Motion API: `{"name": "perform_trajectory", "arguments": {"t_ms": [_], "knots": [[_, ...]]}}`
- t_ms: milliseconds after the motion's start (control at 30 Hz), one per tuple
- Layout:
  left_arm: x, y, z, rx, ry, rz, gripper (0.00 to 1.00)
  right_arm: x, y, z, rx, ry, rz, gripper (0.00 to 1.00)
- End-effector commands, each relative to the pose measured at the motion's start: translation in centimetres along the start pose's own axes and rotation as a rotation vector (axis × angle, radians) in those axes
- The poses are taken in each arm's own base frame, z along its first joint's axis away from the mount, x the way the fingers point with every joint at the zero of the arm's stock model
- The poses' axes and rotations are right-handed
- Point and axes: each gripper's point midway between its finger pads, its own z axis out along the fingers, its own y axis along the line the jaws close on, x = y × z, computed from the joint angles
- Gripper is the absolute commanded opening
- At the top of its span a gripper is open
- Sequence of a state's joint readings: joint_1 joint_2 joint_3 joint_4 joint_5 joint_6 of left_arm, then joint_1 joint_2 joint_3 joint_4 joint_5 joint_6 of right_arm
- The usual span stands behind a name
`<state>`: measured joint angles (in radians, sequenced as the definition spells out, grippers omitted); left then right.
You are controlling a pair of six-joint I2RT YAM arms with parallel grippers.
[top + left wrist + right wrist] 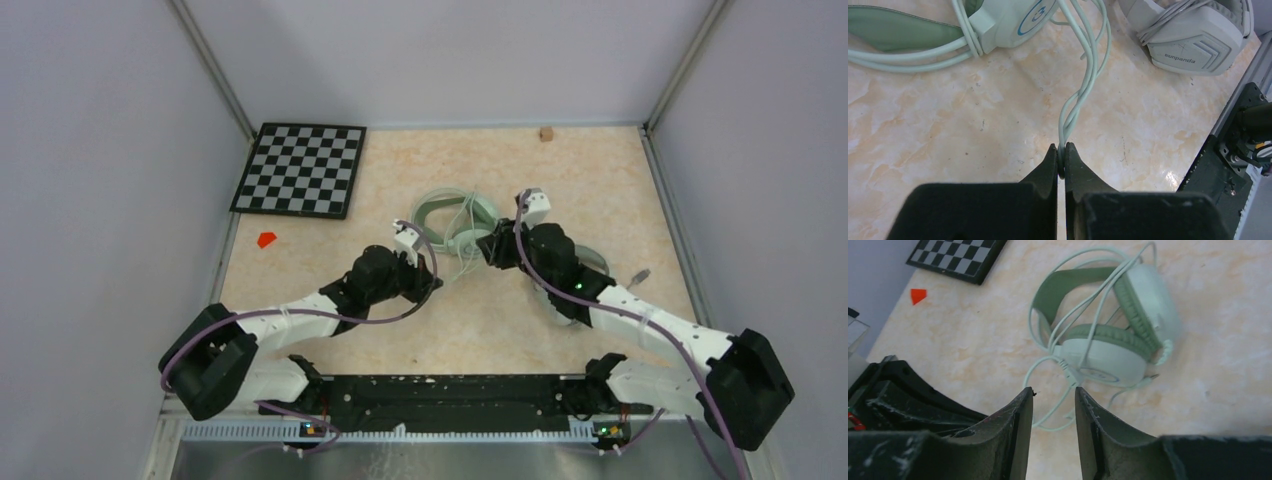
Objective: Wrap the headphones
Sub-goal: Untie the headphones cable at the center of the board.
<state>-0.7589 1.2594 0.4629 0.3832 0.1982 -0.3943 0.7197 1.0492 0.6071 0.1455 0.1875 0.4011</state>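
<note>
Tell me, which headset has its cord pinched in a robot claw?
The mint-green headset with round cups: its pale-green cable runs into the shut left gripper. The grey cable of the white angular-cupped headset lies bunched on its cup, ungripped.

Left arm reached forward and inward, elbow bent. Left pincer pinched shut on cable, fingertips together. Right arm reached forward and inward, wrist angled down. Right pincer slightly parted, jaws narrow gap apart. Wrists near each other.
</note>
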Motion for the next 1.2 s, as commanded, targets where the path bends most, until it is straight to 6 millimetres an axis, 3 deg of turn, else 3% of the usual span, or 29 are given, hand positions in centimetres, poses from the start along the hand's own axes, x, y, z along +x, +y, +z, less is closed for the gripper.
{"name": "perform_trajectory", "arguments": {"t_ms": [0, 100, 367, 800, 933, 1033, 1167], "knots": [[-0.9, -0.8, 0.0, 0.047, -0.048, 0.020, 0.00, -1.4, 5.8, 0.3, -0.230, 0.017, 0.294, 0.37], [-1.0, -0.8, -0.2, 0.048, -0.058, 0.024, 0.00, -1.0, 7.3, 0.7, -0.301, 0.042, 0.375, 0.44], [-0.9, -0.9, -0.2, 0.053, -0.052, 0.025, 0.00, 0.8, 4.5, 3.1, -0.133, 0.059, 0.348, 0.45], [-1.2, -1.2, -0.2, 0.064, -0.057, 0.025, 0.00, 4.0, 6.2, 5.6, -0.221, 0.130, 0.315, 0.36], [-1.2, -1.3, -0.2, 0.069, -0.057, 0.020, 0.00, 3.2, 7.0, 5.8, -0.287, 0.081, 0.284, 0.33], [-0.7, -1.2, -0.1, 0.069, -0.045, 0.006, 0.00, 0.7, 7.9, 4.7, -0.391, -0.026, 0.268, 0.31], [0.2, -1.1, -0.2, 0.077, -0.032, -0.012, 0.00, -3.5, 8.7, 1.7, -0.506, -0.251, 0.262, 0.31]]}}
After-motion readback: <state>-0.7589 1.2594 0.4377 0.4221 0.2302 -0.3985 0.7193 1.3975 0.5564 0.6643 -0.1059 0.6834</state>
